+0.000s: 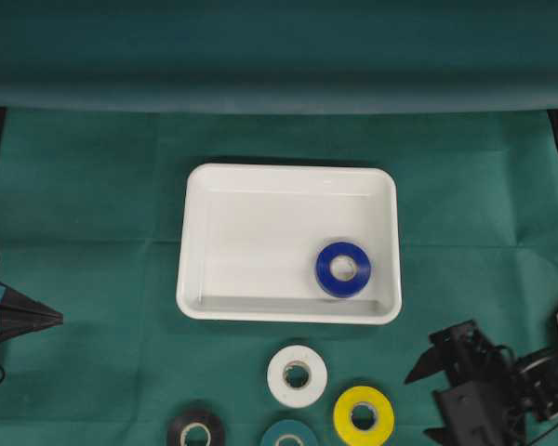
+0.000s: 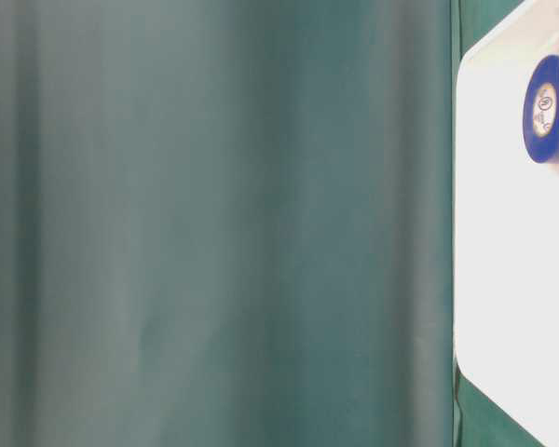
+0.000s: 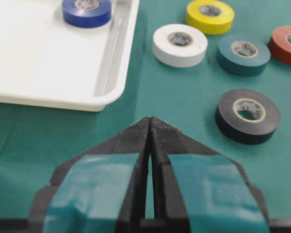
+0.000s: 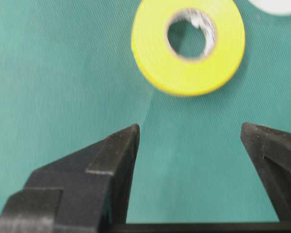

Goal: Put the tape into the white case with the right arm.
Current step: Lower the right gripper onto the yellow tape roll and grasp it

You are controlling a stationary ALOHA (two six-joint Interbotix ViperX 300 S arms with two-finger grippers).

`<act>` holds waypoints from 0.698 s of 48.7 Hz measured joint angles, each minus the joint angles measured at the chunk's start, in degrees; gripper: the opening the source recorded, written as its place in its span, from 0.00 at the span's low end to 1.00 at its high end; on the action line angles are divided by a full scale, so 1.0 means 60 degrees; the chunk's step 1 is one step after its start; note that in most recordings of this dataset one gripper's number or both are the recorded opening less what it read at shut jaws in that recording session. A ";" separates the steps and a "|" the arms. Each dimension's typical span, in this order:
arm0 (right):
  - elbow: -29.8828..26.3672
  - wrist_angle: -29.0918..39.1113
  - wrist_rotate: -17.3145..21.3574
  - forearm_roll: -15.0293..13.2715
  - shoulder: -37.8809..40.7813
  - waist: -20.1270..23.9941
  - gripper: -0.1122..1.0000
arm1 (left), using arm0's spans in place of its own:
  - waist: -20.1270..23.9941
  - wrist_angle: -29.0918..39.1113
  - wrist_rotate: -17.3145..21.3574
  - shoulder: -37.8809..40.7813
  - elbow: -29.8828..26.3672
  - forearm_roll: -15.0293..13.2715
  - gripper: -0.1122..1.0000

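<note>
At the far left of the overhead view the left gripper (image 1: 56, 319) is raised well above the green cloth (image 1: 93, 214), its light-blue-banded fingers pressed together at the tips with nothing between them; the left wrist view shows the two tips meeting in a single point (image 3: 150, 120). Right of it, in the middle of the cloth, lies the white case (image 1: 200, 279), flat, with a blue tape roll (image 1: 343, 268) lying flat inside near its lower-right corner, close to the rim. Below the case a row of loose rolls sits on the cloth: a black roll (image 1: 196, 429) at the bottom edge, then a teal roll (image 1: 289, 434) partly cut off by the frame, a white roll (image 1: 297, 375) just below the case's near rim, and a yellow roll (image 1: 364, 414) beside it. A red roll (image 3: 288, 44) shows only in the left wrist view. Furthest right, the right arm (image 1: 530, 376) reaches in from the lower corner, its right gripper (image 1: 430, 400) spread wide and empty, near the yellow roll but apart from it
</note>
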 measured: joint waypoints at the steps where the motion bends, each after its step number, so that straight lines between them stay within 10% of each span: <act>1: -0.0073 0.0000 0.0000 0.0000 0.0103 0.0015 0.61 | -0.0015 0.0000 0.0015 0.0000 0.0000 -0.0015 0.10; 34: -0.1479 -0.0381 0.0000 -0.0015 0.1978 0.0146 0.61 | 0.0000 0.0000 0.0000 -0.0015 0.0000 -0.0015 0.10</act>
